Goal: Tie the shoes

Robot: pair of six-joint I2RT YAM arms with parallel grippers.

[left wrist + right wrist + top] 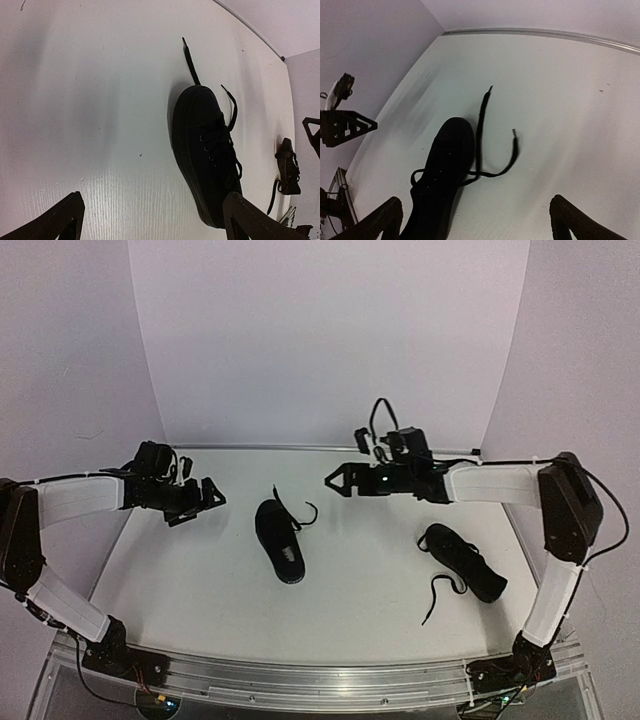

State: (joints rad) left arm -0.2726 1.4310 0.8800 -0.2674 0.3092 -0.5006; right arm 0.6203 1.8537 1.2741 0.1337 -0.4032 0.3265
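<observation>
Plainly, both grippers hover over the table [180, 585] with nothing held. The left gripper [205, 504] is left of the middle shoe [280, 540], its fingers [55, 225] spread wide. The right gripper [334, 481] is just beyond that shoe, spread as wide. The laces [482, 135] trail loose. The second shoe [462, 562] lies well to the right, by the right arm, also untied.

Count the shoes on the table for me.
2. The centre shoe lies in the middle of the table; the right shoe lies beside the right arm. Both laces are loose; none looks hidden.
</observation>
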